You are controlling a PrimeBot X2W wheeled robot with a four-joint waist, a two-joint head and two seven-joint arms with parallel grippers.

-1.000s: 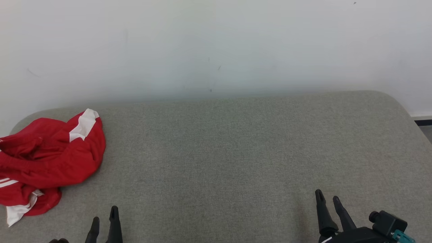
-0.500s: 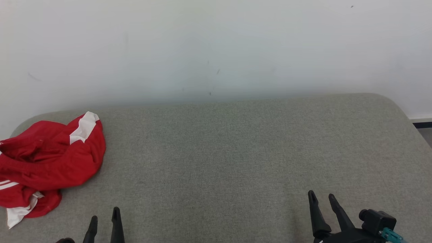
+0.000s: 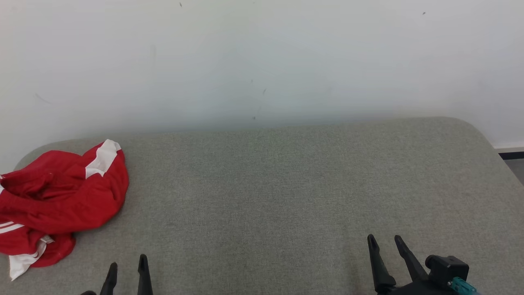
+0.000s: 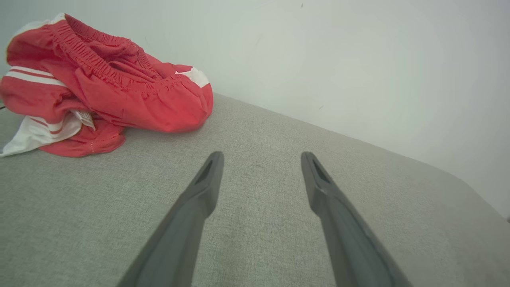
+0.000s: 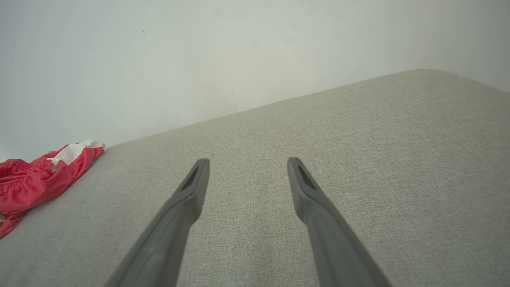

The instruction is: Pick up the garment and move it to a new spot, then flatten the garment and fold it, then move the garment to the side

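Note:
The garment (image 3: 61, 200) is a crumpled heap of red fabric with white stripes and an elastic waistband, lying at the far left of the grey padded surface (image 3: 286, 184). It also appears at the upper left of the left wrist view (image 4: 103, 83) and at the left edge of the right wrist view (image 5: 36, 179). My left gripper (image 3: 127, 264) is open at the lower left, a short way right of and nearer than the heap, with nothing between its fingers (image 4: 207, 187). My right gripper (image 3: 385, 241) is open at the lower right, far from the garment, over bare fabric (image 5: 247, 163).
A plain white wall (image 3: 262, 61) rises directly behind the padded surface. The surface has rounded far corners, and a strip of dark floor edge (image 3: 511, 155) shows past its right end.
The whole head view has shifted slightly downward, so the camera moved. The right gripper has drifted a little to the left. The garment lies as before.

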